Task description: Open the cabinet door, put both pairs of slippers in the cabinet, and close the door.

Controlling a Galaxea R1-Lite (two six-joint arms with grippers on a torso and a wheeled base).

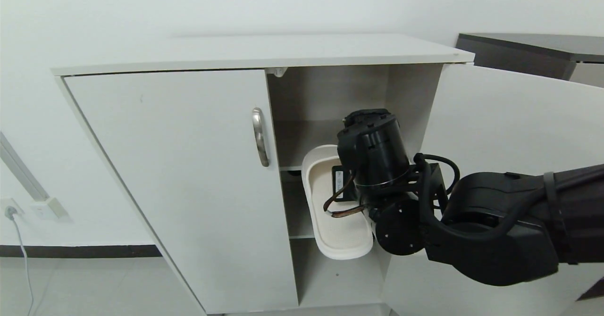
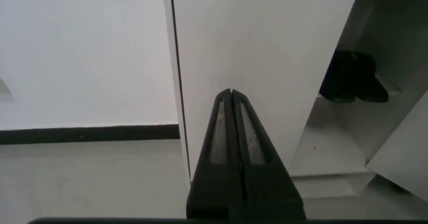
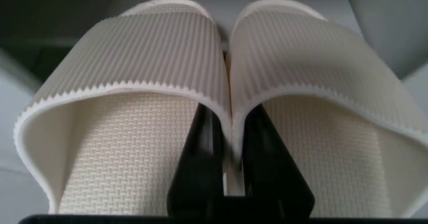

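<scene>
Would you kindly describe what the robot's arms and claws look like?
The right arm is glossy black, with rounded joint housings and a cylindrical wrist ringed by a thin metal band. Black cables loop outside it, and a thin brown wire curls by the wrist. The right claw and left claw each have two slim black tapering fingers.

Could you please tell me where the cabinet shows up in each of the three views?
Head view: the cabinet fills the middle; its left door is closed beside the open compartment.
Left wrist view: the left door stands beyond the left fingers; the open compartment holds dark slippers.
Right wrist view: its grey inside lies behind the white slippers.
Shared landmark: the open compartment.
</scene>
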